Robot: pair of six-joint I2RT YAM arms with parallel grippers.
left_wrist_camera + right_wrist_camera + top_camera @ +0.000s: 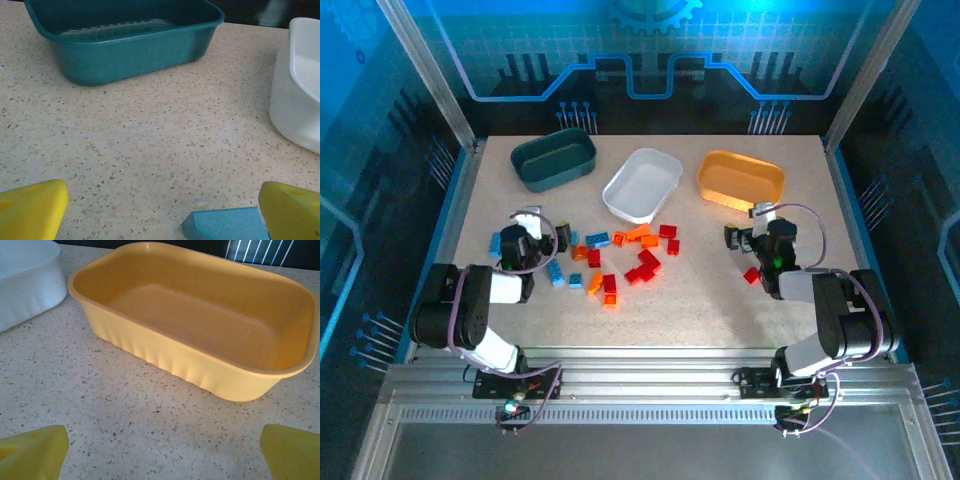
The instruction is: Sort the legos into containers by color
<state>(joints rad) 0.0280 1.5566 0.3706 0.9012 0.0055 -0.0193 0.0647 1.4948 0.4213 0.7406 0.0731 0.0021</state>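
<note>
**Table** — speckled beige top; clock positions are read from its centre in the top view.

**Containers, three, in a row along the far side**
- dark teal tub, 11 o'clock
- white tub, 12 o'clock
- yellow-orange tub, 1 o'clock

**Legos**: loose scatter of red, orange and light blue bricks on the table surface, just off centre toward 8 o'clock. They lie on the near side of the white tub and reach close up to it. Blue pieces sit mostly on the 9 o'clock fringe, with red and orange nearer the centre.
- lone red brick, 4 o'clock, just beside the right arm

**Left gripper**: 9 o'clock, low over the table, pointed toward the dark teal tub. Its jaws are spread wide, gripping nothing. In the left wrist view the yellow fingertips sit in the lower corners. A light blue brick lies on the table just inside the fingertip at 5 o'clock; I cannot tell whether they touch.

**Right gripper**: 3 o'clock, low, facing the yellow-orange tub. Its jaws are spread wide with bare table between them. In the right wrist view that tub stands ahead at 12 to 1 o'clock, with a corner of the white tub at 10 o'clock.
</note>
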